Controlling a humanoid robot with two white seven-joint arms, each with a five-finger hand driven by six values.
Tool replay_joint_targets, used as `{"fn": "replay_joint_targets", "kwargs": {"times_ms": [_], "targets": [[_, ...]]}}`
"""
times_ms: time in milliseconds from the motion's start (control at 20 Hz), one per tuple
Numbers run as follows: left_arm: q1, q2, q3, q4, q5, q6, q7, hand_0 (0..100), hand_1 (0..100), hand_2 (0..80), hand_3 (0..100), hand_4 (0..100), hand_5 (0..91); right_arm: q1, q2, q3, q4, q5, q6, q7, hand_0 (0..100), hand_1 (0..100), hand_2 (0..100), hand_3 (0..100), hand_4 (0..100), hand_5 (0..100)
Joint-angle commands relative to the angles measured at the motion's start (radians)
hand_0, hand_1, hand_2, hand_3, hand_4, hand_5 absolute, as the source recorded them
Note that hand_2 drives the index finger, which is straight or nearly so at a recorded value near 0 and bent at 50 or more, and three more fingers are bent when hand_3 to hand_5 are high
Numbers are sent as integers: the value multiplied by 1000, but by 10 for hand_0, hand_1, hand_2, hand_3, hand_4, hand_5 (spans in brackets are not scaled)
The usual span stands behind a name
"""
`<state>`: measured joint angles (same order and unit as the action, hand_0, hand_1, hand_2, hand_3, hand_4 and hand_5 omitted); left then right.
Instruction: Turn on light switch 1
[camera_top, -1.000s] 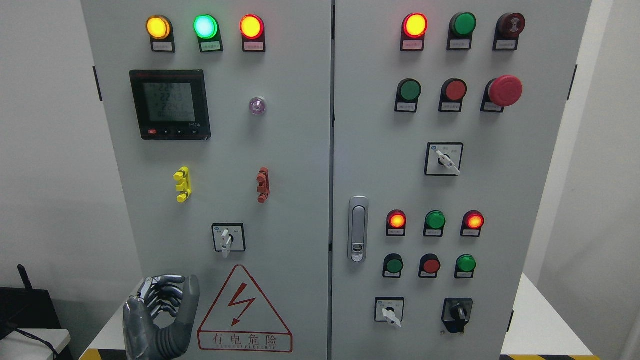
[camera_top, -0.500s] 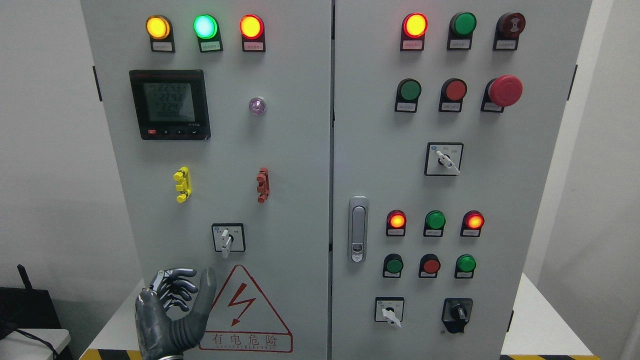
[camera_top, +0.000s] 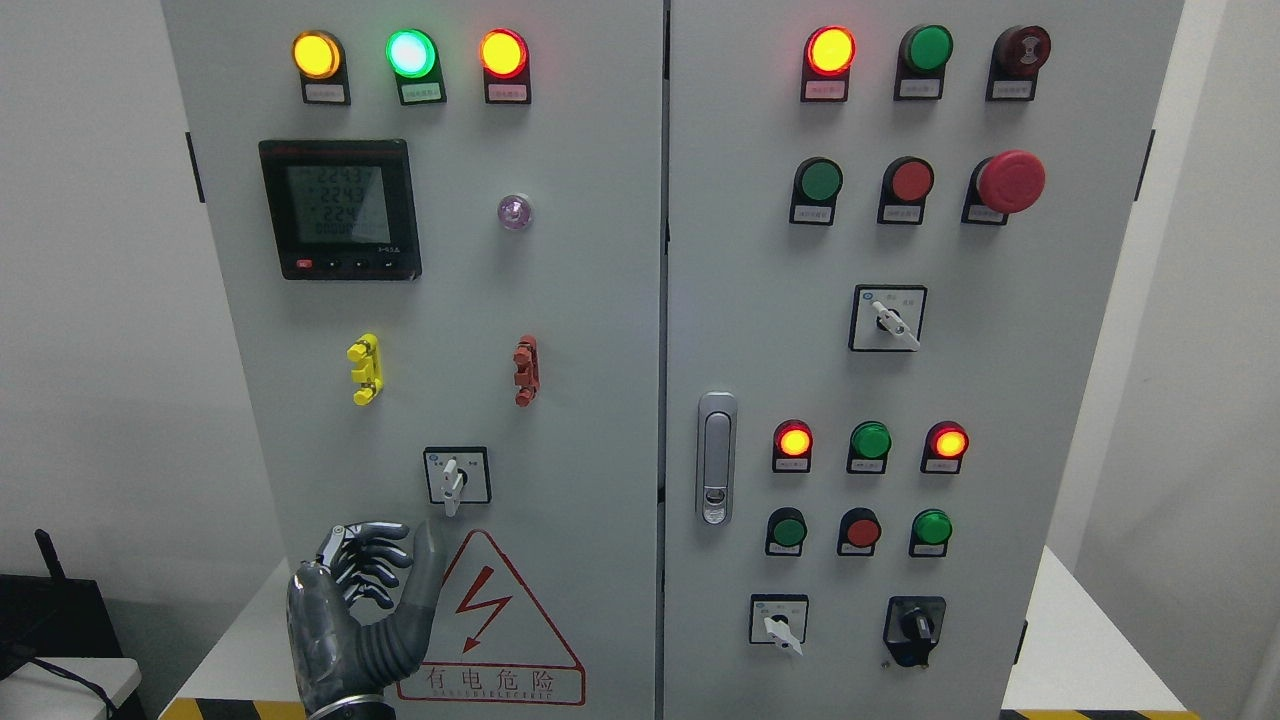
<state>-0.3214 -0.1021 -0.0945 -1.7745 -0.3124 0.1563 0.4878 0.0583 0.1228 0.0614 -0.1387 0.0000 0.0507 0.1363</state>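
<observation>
Fingers: mine, on the left hand, curled loosely toward the palm, thumb raised, grasping nothing. The hand sits low on the left cabinet door, its arm entering at the bottom edge.

Switch: small white-handled rotary knob on a black-framed plate, lower middle of that door. I judge this to be light switch 1, though its label is too small to read. It lies at about 1 o'clock from my fingers, near, not touching. Handle's long axis runs upright, tip pointing to 6 o'clock.

Warning triangle: at 3 o'clock of the hand, thumb overlapping its left edge.

Yellow clip, red clip: above the switch, well apart.

Obstructions between fingers and switch: nothing visible.

Right hand: out of view.
</observation>
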Motion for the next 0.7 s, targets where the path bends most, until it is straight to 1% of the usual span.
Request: {"fn": "replay_joint_targets", "kwargs": {"times_ms": [0,300,450,650], "targets": [[-16,-4,-17,0,-1,19,0,184,469,523,749,823,812,0,0,0,1,-17,0,2,120,389,0,0,0,0],[-21,-4,-24,-2,-1,48,0,109,466,514,747,822,811,0,0,0,-1,-17,0,0,120,389,0,0,0,0],[-42,-5,-33,-2,-2,52,-1,100,469,513,748,822,811,0,0,0,-1,-18,0,0,120,389,0,0,0,0],[-57,-7,-56,-10,-2,103,-1,97,476,513,749,824,813,0,0,0,-1,-18,0,0,120,389,0,0,0,0]]}}
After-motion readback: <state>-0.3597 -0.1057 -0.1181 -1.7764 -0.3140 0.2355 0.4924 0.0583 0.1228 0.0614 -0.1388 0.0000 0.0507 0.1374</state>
